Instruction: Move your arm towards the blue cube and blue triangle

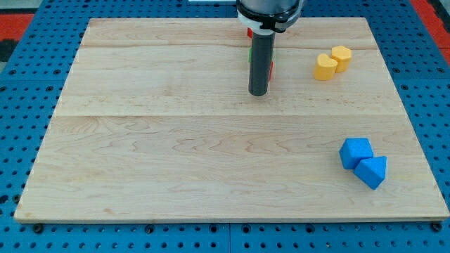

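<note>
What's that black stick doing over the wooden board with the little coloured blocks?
It is a robot arm's pushing rod. My tip rests on the wooden board near the view's top centre, touching neither blue block. The blue cube and blue triangle sit side by side near the view's bottom right, far from the tip. Two yellow blocks lie at the top right, and something red and green is mostly hidden behind the rod. The job is to move toward the blue pair.

blue cube (356, 152): lies at the view's lower right, near the board's edge.
blue triangle (372, 171): just below-right of the cube, apparently touching it, one corner pointing toward the view's bottom.
</note>
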Controlling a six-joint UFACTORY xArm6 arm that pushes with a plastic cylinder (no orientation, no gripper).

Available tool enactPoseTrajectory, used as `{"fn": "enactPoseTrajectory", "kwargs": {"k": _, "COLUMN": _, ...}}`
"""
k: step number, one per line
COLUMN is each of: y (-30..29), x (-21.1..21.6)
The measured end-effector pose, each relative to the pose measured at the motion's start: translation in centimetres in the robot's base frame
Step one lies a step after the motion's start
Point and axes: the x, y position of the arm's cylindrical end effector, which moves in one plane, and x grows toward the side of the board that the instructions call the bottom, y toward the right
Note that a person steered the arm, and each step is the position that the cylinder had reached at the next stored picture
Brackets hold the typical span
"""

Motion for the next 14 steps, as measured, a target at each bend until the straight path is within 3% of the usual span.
{"fn": "enactPoseTrajectory", "kwargs": {"k": 1, "y": -2.6, "x": 0.0}}
{"fn": "enactPoseTrajectory", "kwargs": {"k": 3, "y": -14.2, "x": -0.6}}
{"fn": "enactPoseTrajectory", "kwargs": {"k": 5, "y": -23.6, "x": -9.7}}
{"fn": "enactPoseTrajectory", "kwargs": {"k": 7, "y": -25.7, "x": -10.8}}
{"fn": "enactPoseTrajectory", "kwargs": {"k": 8, "y": -25.4, "x": -8.8}}
{"fn": "enactPoseTrajectory", "kwargs": {"k": 9, "y": -22.1, "x": -2.3}}
{"fn": "enactPoseTrajectory", "kwargs": {"k": 10, "y": -14.9, "x": 3.7}}
{"fn": "enactPoseTrajectory", "kwargs": {"k": 11, "y": -11.3, "x": 6.5}}
{"fn": "enactPoseTrajectory", "kwargs": {"k": 12, "y": -8.3, "x": 8.1}}
{"fn": "enactPoseTrajectory", "kwargs": {"k": 14, "y": 3.1, "x": 8.5}}
